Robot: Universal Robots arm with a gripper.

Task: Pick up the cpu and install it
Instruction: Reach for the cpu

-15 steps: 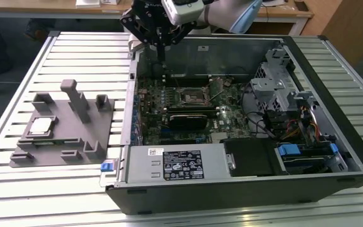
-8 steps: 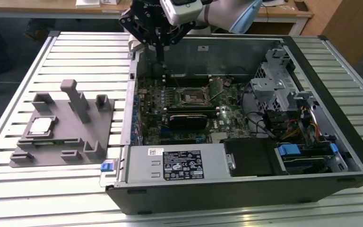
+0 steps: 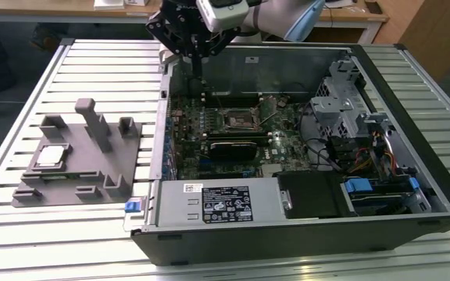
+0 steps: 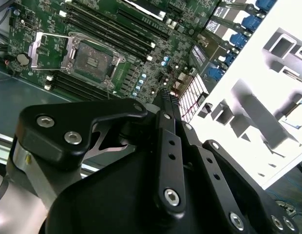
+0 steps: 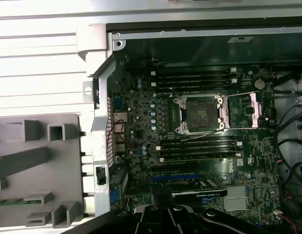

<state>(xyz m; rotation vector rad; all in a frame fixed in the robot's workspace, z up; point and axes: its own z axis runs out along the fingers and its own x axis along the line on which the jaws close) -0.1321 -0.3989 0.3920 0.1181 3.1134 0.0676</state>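
The cpu (image 3: 51, 154), a small silvery square chip, lies flat in a recess of the grey fixture block (image 3: 77, 155) on the exterior view's left. My gripper (image 3: 197, 75) hangs over the back left corner of the open computer case (image 3: 412, 193), far from the cpu, shut with nothing between its fingers. Its closed tips (image 4: 165, 96) point down near the case wall in the second wrist view. The empty metal-framed socket (image 3: 239, 120) sits mid-motherboard, and both wrist views show its frame (image 4: 90, 58) (image 5: 198, 114).
The case lies on a slatted metal table (image 3: 100, 64). Inside it are a power supply (image 3: 217, 202), a drive cage (image 3: 350, 111) with cables, and memory slots (image 5: 195, 80) beside the socket. Upright posts (image 3: 92, 120) rise from the fixture block. A wooden desk (image 3: 45, 9) stands behind.
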